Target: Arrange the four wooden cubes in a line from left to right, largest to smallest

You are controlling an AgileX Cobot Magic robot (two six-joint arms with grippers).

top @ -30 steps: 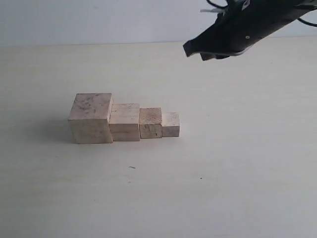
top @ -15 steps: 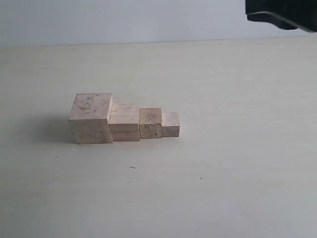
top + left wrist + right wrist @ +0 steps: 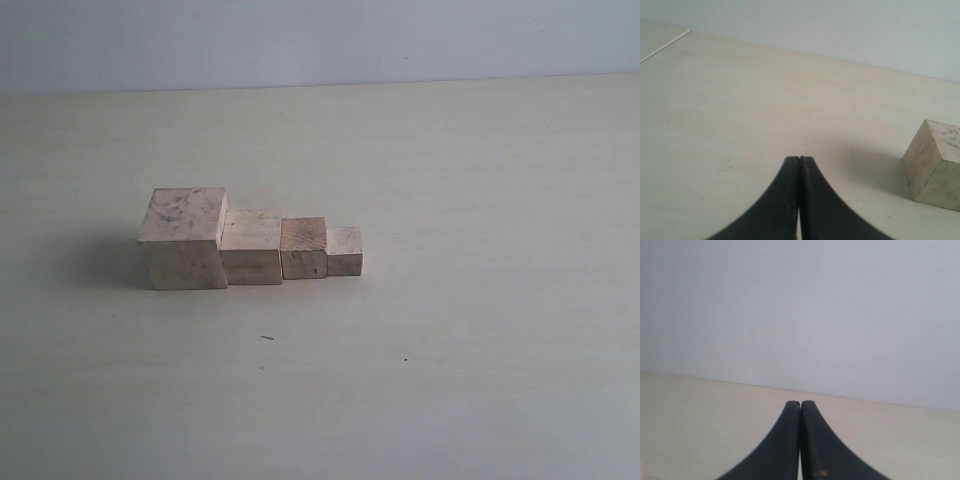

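The four wooden cubes stand in one row on the pale table point(image 3: 450, 340), left of the middle in the exterior view. The largest cube point(image 3: 183, 238) is at the left, then the second cube point(image 3: 251, 246), the third cube point(image 3: 303, 248) and the smallest cube point(image 3: 344, 250) at the right, each touching or all but touching its neighbour. I judge the order right and the lining-up done, so the step in hand is only a check and a clean stand-off. Doing it well means brushing nothing and nudging no cube unless one proves skewed, which I cannot see from here. My left pincer point(image 3: 799, 160) is pressed shut on nothing, well above the table, with the largest cube near it but apart. My right pincer point(image 3: 800, 403) is likewise shut and empty, pointed towards the wall point(image 3: 800, 315), no cube in its view
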